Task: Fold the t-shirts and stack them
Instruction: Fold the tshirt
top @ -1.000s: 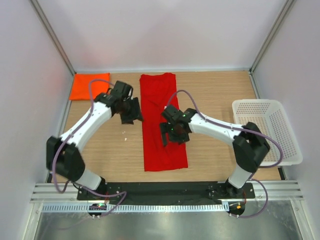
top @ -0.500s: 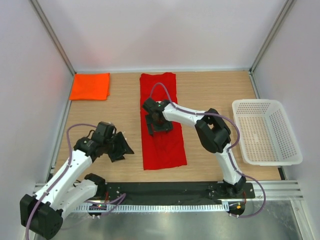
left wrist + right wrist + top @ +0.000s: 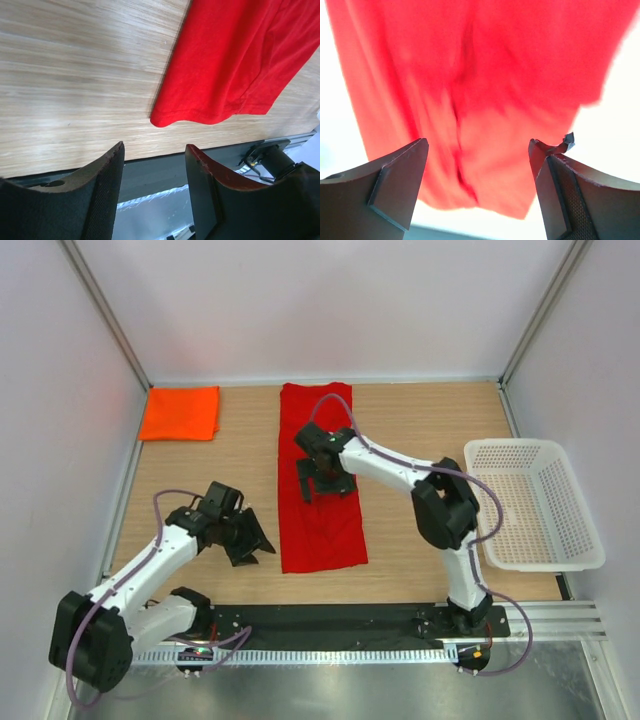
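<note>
The red t-shirt (image 3: 318, 530) lies on the table as a long strip folded lengthwise, running from the back towards the front. My right gripper (image 3: 325, 483) hangs open over the middle of it, and the blurred red cloth (image 3: 485, 75) fills the space beyond its fingers (image 3: 395, 185). Left of the strip's near end is my left gripper (image 3: 258, 543), open and empty, pointing at the shirt's near corner (image 3: 170, 119) without touching it. The orange t-shirt (image 3: 180, 412) lies folded in the back left corner.
A white mesh basket (image 3: 535, 502) stands at the table's right edge. The black base rail (image 3: 330, 620) runs along the near edge and also shows under the left fingers (image 3: 107, 190). White walls close the back and both sides.
My left arm has drawn back from beside the shirt's far half to its near left. The right gripper moved back and left over the strip and opened wider. The shirt's near end shifted slightly left.
</note>
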Available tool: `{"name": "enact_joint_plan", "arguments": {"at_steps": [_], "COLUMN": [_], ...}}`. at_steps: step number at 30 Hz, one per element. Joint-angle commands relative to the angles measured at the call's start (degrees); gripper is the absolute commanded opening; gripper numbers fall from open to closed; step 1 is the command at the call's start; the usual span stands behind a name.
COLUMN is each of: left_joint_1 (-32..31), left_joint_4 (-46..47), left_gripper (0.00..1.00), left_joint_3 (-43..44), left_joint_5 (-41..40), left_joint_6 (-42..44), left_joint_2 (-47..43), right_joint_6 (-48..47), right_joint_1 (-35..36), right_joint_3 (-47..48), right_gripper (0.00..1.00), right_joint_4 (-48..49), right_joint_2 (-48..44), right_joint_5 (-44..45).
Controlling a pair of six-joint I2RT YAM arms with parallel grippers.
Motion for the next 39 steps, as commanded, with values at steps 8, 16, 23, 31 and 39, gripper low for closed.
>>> {"name": "enact_joint_plan", "arguments": {"at_steps": [8, 16, 23, 31, 39], "left_joint_1": [-0.9, -2.1, -3.1, -4.7, -5.0], "left_joint_4": [12.8, 16.1, 19.1, 19.6, 17.6], "left_gripper": [0.48, 0.49, 0.49, 0.45, 0.21], "left_joint_3": [-2.6, -5.2, -5.9, -5.5, -5.4], "left_joint_5": [8.7, 7.6, 6.6, 5.0, 1.8], "left_joint_6": [1.2, 0.3, -0.7, -1.9, -2.1], "left_joint_2": [9.7, 14.9, 19.4, 22.5, 23.1], "right_joint_6": [-3.2, 0.2, 2.4, 2.8, 3.6], "right_joint_1": [-12.0, -14.6, -14.5, -14.5, -14.5], "right_joint_3": [-36.7, -54.5, -58.8, -60.9, -62.2], "right_gripper": [0.47, 0.53, 0.53, 0.5, 0.37], "right_joint_4": [11.3, 24.7, 28.2, 29.7, 31.0], "right_joint_2": [-33.6, -38.1, -36.6, -35.0, -34.4], "right_joint_5": [-21.7, -31.9, -32.7, -31.9, -32.0]}}
